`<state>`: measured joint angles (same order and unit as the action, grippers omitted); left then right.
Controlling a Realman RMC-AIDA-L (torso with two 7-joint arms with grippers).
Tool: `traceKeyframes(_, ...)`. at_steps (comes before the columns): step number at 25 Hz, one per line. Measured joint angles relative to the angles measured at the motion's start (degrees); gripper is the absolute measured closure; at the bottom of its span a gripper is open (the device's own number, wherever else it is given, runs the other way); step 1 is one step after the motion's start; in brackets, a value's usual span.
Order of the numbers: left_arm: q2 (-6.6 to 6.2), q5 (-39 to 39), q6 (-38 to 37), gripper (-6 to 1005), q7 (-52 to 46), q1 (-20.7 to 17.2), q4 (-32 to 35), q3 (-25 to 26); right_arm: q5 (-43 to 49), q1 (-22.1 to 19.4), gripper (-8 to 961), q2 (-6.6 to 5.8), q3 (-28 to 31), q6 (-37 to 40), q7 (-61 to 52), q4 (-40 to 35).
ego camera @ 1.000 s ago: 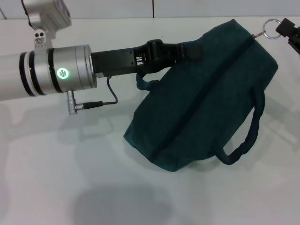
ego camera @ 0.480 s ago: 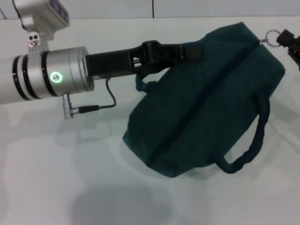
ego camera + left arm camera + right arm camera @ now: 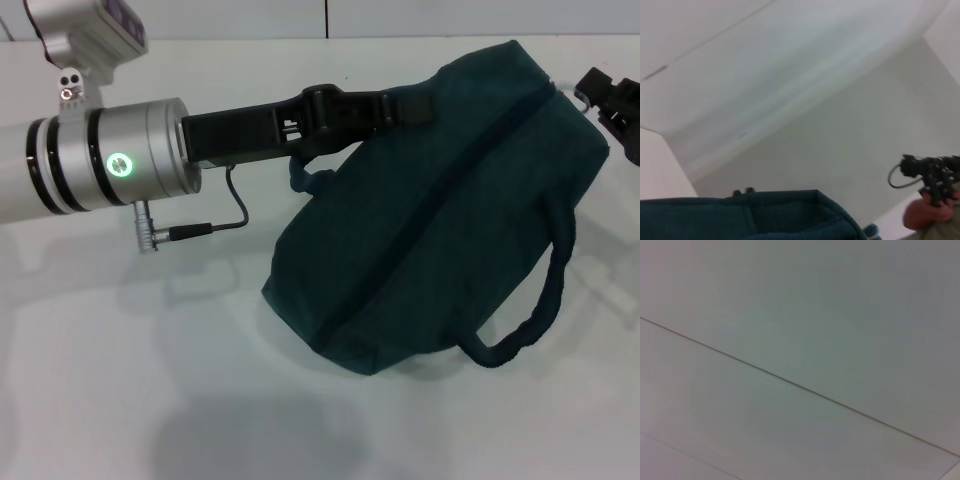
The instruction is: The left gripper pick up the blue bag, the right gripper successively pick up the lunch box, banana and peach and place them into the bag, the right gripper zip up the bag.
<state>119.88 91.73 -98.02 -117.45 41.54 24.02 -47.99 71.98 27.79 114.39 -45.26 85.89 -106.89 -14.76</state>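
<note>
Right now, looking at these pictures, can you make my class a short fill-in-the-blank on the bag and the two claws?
1. The blue bag rests on a ____ table.
2. The bag's zip is ____.
3. The left claw grips the bag at its ____ edge.
4. The right claw is at the bag's ____ end.

Missing words: white; closed; top; zipper-pull

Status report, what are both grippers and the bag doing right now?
Left gripper clamped on the blue bag at its far side. Right gripper at the bag's zipper end, grip unclear. Bag zipped shut, resting on the table. Nothing blocking.
</note>
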Motion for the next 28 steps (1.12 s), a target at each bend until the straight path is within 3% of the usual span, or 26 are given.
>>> traceKeyframes(4, 0.04, 0.0, 2.6, 903, 0.7, 0.2, -1.4, 0.1, 0.1, -0.3, 906, 0.04, 0.1, 0.2, 0.2, 0.0)
traceKeyframes(20, 0.13, -4.8, 18.3, 893, 3.2, -0.1, -3.6, 0.2, -0.3, -3.2, 305, -1.35, 2.2, 1.8, 1.2, -0.9)
traceKeyframes(26, 0.09, -7.2, 18.4, 890, 8.0, 0.3, -3.6, 0.1, 0.1, -2.6, 253, -1.75, 1.8, 5.5, 3.4, -2.8)
traceKeyframes(28, 0.05, -8.3, 17.2, 822, 9.2, 0.3, -3.5, 0.0, 0.2, -2.6, 236, -1.85, 1.8, 6.3, 4.4, -3.3)
